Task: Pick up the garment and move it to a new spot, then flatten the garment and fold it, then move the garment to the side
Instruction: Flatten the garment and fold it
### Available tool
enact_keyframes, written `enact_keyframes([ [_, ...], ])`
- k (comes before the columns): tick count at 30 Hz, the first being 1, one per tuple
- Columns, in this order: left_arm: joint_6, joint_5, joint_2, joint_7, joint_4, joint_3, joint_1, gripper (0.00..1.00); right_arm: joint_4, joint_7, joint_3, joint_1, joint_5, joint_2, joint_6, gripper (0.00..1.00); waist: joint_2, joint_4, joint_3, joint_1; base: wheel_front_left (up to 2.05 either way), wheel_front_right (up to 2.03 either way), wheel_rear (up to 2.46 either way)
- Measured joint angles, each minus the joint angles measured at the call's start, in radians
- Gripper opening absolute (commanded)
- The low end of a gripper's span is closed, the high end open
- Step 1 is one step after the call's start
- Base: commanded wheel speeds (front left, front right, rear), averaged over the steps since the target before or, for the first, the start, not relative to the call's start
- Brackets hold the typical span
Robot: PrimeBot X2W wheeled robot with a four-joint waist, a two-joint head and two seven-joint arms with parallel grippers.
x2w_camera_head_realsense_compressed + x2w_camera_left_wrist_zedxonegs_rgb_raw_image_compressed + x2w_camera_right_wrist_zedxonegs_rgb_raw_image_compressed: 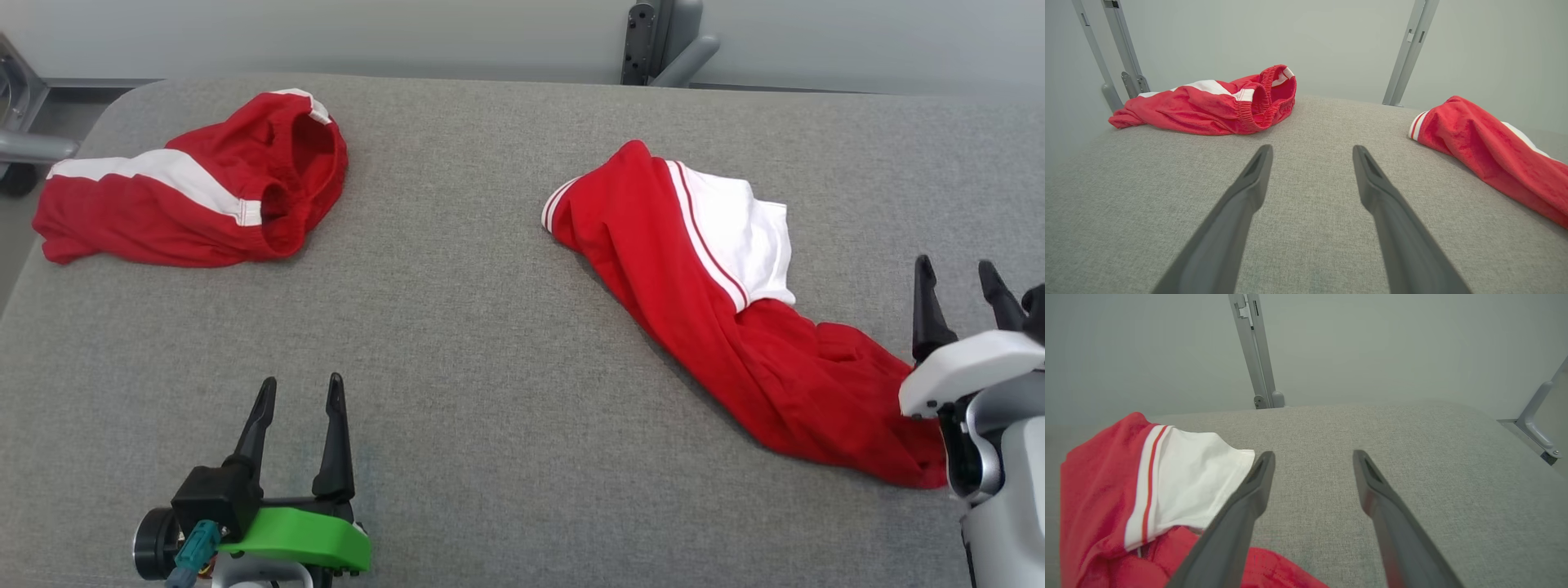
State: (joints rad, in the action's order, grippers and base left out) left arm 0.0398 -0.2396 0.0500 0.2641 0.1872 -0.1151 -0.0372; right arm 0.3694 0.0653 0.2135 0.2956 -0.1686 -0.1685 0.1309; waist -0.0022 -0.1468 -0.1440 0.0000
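Right gripper [955, 265] has its two fingers standing well apart with nothing between them, hovering just beside the near end of the red and white garment [694, 310], and I see the same gap from its wrist camera. My left gripper [302, 380] is spread just as wide over bare grey table [490, 392], well clear of any cloth. The garment lies crumpled in a long diagonal on the right half of the table, its striped cuff [555, 208] at the far end and a bunched red end down by my right wrist. A second red garment [196, 188] sits in the far left corner. I judge this fabric to be light, soft and limp: it will sag and fold on itself when lifted, and dragging it over the woven cover would likely wrinkle it. I would pinch a firm edge, the cuff or a hem, rather than the loose middle.
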Motion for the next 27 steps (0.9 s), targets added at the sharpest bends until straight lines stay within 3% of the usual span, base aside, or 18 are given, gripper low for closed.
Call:
enact_keyframes([
  [9, 0.003, -0.002, 0.0, 0.0, 0.001, -0.013, -0.013, 1.0, 0.016, -0.219, -0.136, 0.123, -0.107, -0.035, 0.0, 1.0, 0.0, -0.017, -0.019, 0.0, 0.0, 0.0, 0.0],
  [15, 0.004, -0.004, 0.0, 0.0, 0.002, -0.031, -0.041, 1.0, 0.184, -0.285, -0.147, 0.267, -0.156, -0.078, 0.0, 1.0, 0.0, -0.052, -0.053, 0.0, 0.0, 0.0, 0.0],
  [27, 0.003, -0.003, 0.0, 0.0, -0.005, -0.066, -0.077, 1.0, 0.553, -0.261, -0.123, 0.459, -0.135, -0.077, 0.0, 1.0, 0.0, -0.148, -0.127, 0.0, 0.0, 0.0, 0.0],
])
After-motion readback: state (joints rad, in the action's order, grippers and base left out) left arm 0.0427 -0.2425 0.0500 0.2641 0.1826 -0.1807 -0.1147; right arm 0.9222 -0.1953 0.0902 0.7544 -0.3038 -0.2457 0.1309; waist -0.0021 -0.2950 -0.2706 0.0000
